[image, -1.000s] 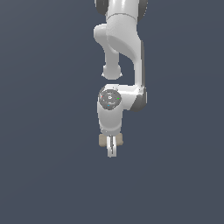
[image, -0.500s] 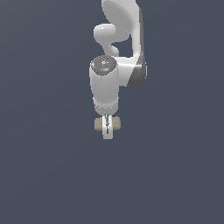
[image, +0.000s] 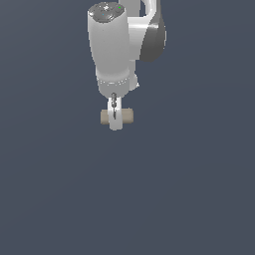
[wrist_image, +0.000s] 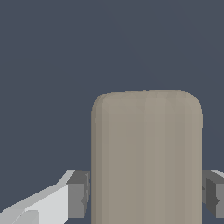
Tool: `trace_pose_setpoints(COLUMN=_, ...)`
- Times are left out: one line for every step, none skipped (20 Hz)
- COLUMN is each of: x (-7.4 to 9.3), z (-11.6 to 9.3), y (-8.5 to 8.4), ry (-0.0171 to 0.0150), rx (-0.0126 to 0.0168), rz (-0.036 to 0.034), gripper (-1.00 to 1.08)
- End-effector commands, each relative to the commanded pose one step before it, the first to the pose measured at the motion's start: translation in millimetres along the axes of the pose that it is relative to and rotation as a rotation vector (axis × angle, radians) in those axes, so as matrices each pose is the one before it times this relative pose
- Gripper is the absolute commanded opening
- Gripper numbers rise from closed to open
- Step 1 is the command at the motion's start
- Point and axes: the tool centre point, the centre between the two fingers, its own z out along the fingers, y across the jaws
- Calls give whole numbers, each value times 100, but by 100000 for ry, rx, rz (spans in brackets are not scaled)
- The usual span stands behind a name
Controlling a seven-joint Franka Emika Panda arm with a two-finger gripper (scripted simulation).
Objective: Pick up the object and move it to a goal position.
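The object is a small tan rounded block [image: 125, 116], held crosswise in my gripper [image: 115, 118] in the exterior view. Its two ends stick out to the left and right of the white fingers [image: 115, 122]. In the wrist view the tan block [wrist_image: 146, 157] fills the gap between the two grey pads [wrist_image: 78, 194], which press on its sides. The gripper is shut on the block and holds it in the air, under the white arm [image: 112, 45].
Only a plain dark grey background [image: 199, 189] shows around the arm. No other thing and no goal marker is in view.
The arm has lifted the block and moved toward the camera: gripper and block appear larger and higher in the exterior view. The grip has stayed shut.
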Motion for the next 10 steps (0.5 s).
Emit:
trace_pose_setpoints(x=421, z=-2802, y=1187, ry=91, rx=6, rz=62, gripper=-100)
trace_pose_setpoints(x=167, z=-1150, y=461, ry=63, rx=2, rz=28, gripper=-100)
trace_pose_setpoints(x=170, z=-1143, y=455, ry=0, rx=0, rz=0, gripper=-100)
trace_pose_setpoints(x=164, z=-1151, y=456, ry=64, rx=5, rz=26, gripper=-100)
trace_pose_setpoints(x=162, z=-1150, y=452, ry=64, rx=6, rz=24, gripper=-100)
trace_pose_setpoints(x=167, z=-1121, y=438, ry=0, rx=0, rz=0, gripper=-100)
trace_pose_setpoints(x=151, z=-1107, y=430, ry=65, rx=8, rz=21, gripper=-100)
trace_pose_setpoints(x=158, z=-1073, y=413, ry=0, rx=0, rz=0, gripper=-100)
trace_pose_setpoints(x=136, z=-1059, y=404, ry=67, rx=10, rz=15, gripper=-100)
trace_pose_setpoints(x=148, z=-1020, y=385, ry=0, rx=0, rz=0, gripper=-100)
